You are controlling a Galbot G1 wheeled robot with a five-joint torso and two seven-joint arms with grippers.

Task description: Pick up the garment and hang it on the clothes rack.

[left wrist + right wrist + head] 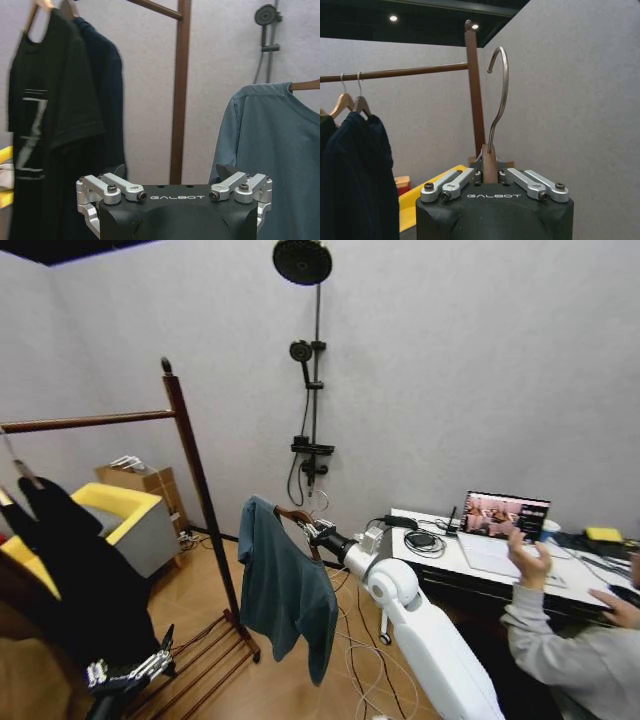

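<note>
- While the right arm reaches forward in the head view, the right tool (318, 533) grips the wooden hanger (296, 517) carrying the teal garment (285, 590), which hangs in the air just right of the clothes rack (195, 472); the left tool (130, 672) sits low by the rack's slatted shelf.
- Left wrist view: the left tool (175, 176) is spread wide and holds nothing; the garment (272, 150) hangs beyond it, with dark shirts (60, 110) on the rack (179, 90).
- Right wrist view: the right tool (489, 172) is clamped on the hanger neck below its metal hook (500, 95), near the rack's post (475, 90).

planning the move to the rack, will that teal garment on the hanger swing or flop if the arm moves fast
Probably floppy: the garment drapes in soft folds from a hanger the right gripper clamps. It hangs free, so it would likely sway. It looks light, since the cloth is thin.
</note>
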